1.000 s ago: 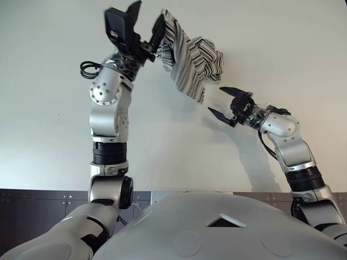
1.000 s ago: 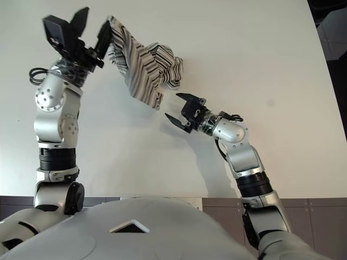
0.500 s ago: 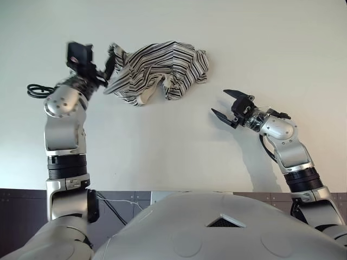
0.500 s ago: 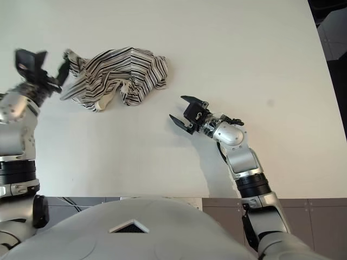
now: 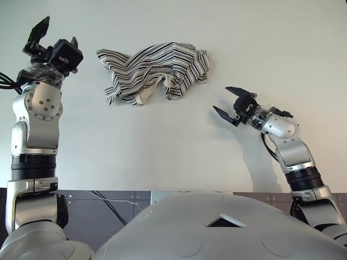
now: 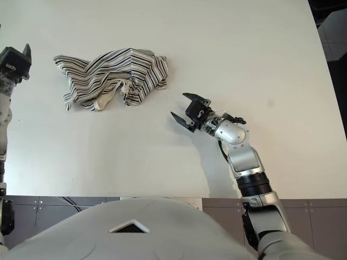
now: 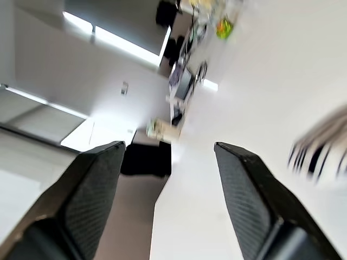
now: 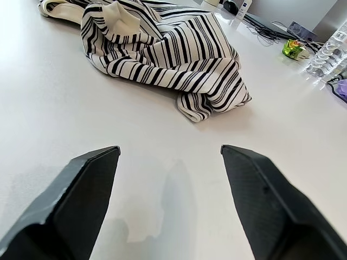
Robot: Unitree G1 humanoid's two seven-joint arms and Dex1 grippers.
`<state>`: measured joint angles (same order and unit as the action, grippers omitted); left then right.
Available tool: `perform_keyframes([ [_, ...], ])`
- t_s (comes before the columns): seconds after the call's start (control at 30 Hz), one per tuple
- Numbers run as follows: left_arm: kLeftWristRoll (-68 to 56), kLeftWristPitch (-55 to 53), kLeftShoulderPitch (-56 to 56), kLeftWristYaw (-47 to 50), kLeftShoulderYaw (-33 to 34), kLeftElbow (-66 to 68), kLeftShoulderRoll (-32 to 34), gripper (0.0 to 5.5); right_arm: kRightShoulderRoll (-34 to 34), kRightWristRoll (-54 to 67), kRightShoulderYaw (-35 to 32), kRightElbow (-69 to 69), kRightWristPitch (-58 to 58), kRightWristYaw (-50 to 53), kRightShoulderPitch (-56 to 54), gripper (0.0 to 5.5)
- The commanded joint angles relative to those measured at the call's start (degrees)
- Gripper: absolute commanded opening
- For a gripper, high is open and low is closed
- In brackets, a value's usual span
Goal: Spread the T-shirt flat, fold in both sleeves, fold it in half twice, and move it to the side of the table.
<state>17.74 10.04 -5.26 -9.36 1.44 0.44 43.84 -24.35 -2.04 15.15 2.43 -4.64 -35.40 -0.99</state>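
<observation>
Both pairs of jaws stood released and empty; the left gripper [image 7: 168,146] gaped wide, raised well left of the cloth and apart from it; the right gripper [image 5: 222,99] was parted too, low over the white table [image 5: 162,157], near the heap's right end and pointed toward it; the striped T-shirt [image 5: 157,70] lay bunched and creased at the far middle, one corner trailing left; spreading flat looked to be the step in hand, barely begun; next, each gripper likely needed to pinch an outer edge and draw the cloth apart.
</observation>
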Motion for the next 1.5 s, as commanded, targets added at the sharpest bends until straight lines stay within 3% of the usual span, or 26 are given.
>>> perform_keyframes([
  [0.03, -5.34, 4.08, 3.13, -7.81, -6.50, -6.59, -4.17, 3.03, 0.18, -0.09, -0.16, -0.55, 0.49, -0.23, -0.52, 3.44],
  [0.27, -2.02, 2.79, 2.71, -10.76, -11.58, 7.75, -7.71, 3.03, 0.88, -0.24, 0.31, -1.01, 1.01, -0.63, -1.21, 3.44],
  [0.53, -0.37, -0.16, 6.93, -15.34, -12.91, 9.91, -5.86, 3.03, 0.83, -0.27, 0.28, -2.85, 1.92, -0.44, 0.10, 3.44],
  [0.73, -0.54, -7.47, 12.95, -21.84, -15.24, 4.32, -4.43, 3.03, 0.15, 0.62, -0.70, -6.80, 4.16, -1.07, -0.77, 3.44],
  [0.97, -19.68, -10.89, 22.63, -37.63, -15.12, -21.83, 0.25, 3.03, -2.07, 1.92, -2.95, -8.34, 5.67, -3.45, -2.22, 3.44],
  [1.07, -22.62, -12.09, 24.62, -41.79, -13.56, -24.62, 3.53, 3.03, -3.28, 2.08, -3.23, -6.48, 5.57, -5.26, -4.20, 3.44],
  [1.33, -16.11, -4.33, 25.20, -38.17, -10.13, -20.25, 4.58, 3.03, -13.25, -0.20, -2.11, 1.59, -5.57, -15.26, -5.17, 3.44],
  [1.5, -8.11, 1.79, 30.00, -36.17, -8.35, -21.26, 8.10, 3.03, -13.85, -4.65, -0.37, 10.83, -14.64, -14.72, -7.01, 3.44],
])
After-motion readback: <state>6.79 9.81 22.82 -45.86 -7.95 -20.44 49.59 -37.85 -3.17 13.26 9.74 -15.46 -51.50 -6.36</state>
